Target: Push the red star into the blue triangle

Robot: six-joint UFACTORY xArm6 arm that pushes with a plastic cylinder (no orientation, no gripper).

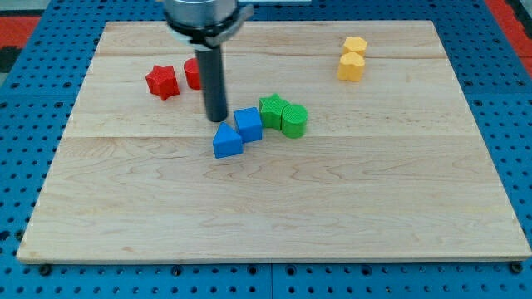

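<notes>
The red star (163, 81) lies at the upper left of the wooden board (274, 216). The blue triangle (227, 141) lies near the middle, below and to the right of the star, touching a blue cube (248, 124) at its upper right. My tip (216, 117) rests on the board just above the blue triangle and left of the blue cube, well to the right of and below the red star. A second red block (193, 74) sits right of the star, partly hidden behind the rod.
A green star (272, 110) and a green cylinder (294, 120) sit right of the blue cube. Two yellow blocks (352, 58) sit at the upper right. The board is ringed by a blue perforated table (25, 274).
</notes>
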